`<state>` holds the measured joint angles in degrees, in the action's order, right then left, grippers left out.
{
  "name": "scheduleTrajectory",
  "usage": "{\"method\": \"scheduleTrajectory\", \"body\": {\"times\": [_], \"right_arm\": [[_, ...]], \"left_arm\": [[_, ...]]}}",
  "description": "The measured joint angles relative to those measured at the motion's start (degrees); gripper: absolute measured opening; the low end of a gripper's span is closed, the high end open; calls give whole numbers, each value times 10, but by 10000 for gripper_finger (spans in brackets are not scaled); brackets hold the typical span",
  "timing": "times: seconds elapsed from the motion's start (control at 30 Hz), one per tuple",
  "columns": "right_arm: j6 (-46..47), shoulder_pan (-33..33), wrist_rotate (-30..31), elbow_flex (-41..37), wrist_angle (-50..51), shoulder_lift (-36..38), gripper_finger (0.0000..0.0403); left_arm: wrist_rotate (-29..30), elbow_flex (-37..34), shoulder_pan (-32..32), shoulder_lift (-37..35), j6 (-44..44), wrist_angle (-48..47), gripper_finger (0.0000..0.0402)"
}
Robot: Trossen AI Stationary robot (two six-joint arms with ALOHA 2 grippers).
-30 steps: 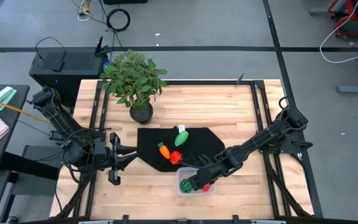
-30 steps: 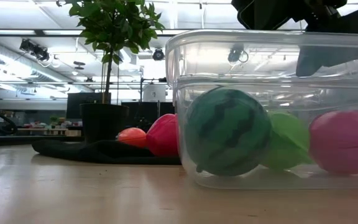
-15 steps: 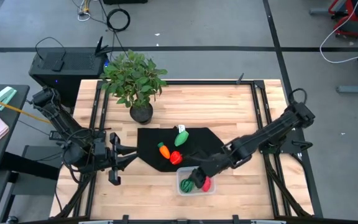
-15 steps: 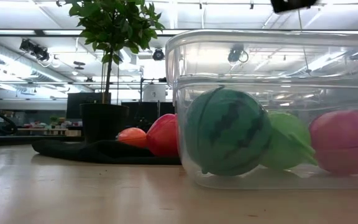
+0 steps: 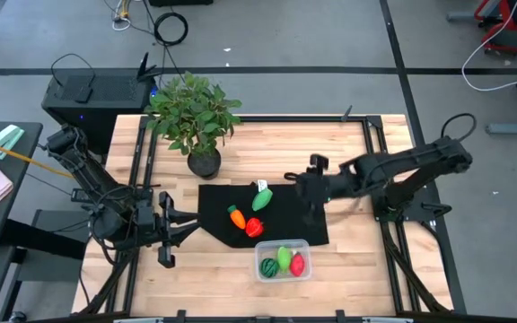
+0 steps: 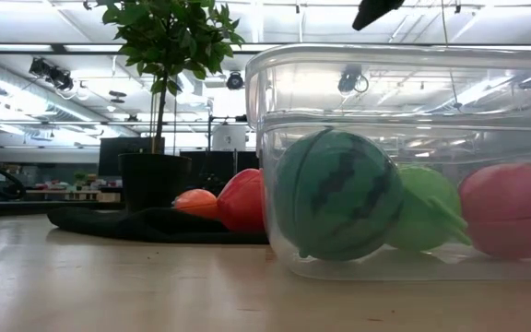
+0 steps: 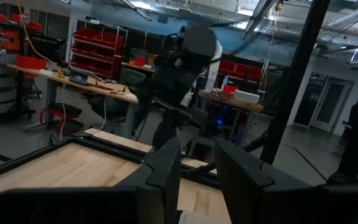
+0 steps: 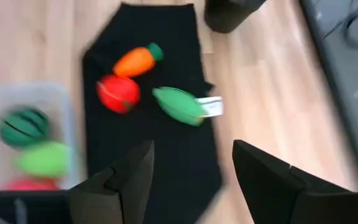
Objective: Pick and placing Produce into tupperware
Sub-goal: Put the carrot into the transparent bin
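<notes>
- Since the earlier frames the right gripper (image 5: 311, 190) has lifted away from the tupperware (image 5: 283, 259) and swung back over the black mat (image 5: 285, 212); its jaws stand apart, empty.
- Nearest, the tupperware on the tabletop (image 5: 348, 152) holds a watermelon (image 5: 268, 266), a light green fruit (image 5: 284, 258) and a red one (image 5: 297, 265).
- Farther, on the mat: a red fruit (image 5: 254, 227), a carrot (image 5: 236, 216), and a green vegetable (image 5: 262, 199) with a white tag, unreadable.
- Left gripper (image 5: 185, 222) waits at the left edge; its jaws are slightly apart, empty.

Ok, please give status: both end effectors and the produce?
Right end effector open, empty, above black mat. Left end effector idle at table's left. Three produce in tupperware, three on mat.
</notes>
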<state>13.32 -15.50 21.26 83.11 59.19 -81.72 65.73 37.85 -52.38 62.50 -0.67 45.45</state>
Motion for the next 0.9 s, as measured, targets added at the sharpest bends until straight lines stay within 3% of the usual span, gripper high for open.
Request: {"method": "scheduleTrajectory", "body": {"times": [0.1,0.2,0.5,0.73,0.9], "right_arm": [[-43,42,2,0,24,0,221],[-13,103,-8,-1,40,-11,213],[-51,219,-73,-2,-18,-32,200],[-91,252,-94,-2,-36,-33,200],[-106,260,-96,-2,-36,-33,199]], "left_arm": [[0,0,0,0,0,-11,107],[1,0,0,0,0,-49,107],[5,0,25,0,82,-193,108],[-58,0,102,1,298,-406,156],[-150,0,177,1,453,-495,217]]}}
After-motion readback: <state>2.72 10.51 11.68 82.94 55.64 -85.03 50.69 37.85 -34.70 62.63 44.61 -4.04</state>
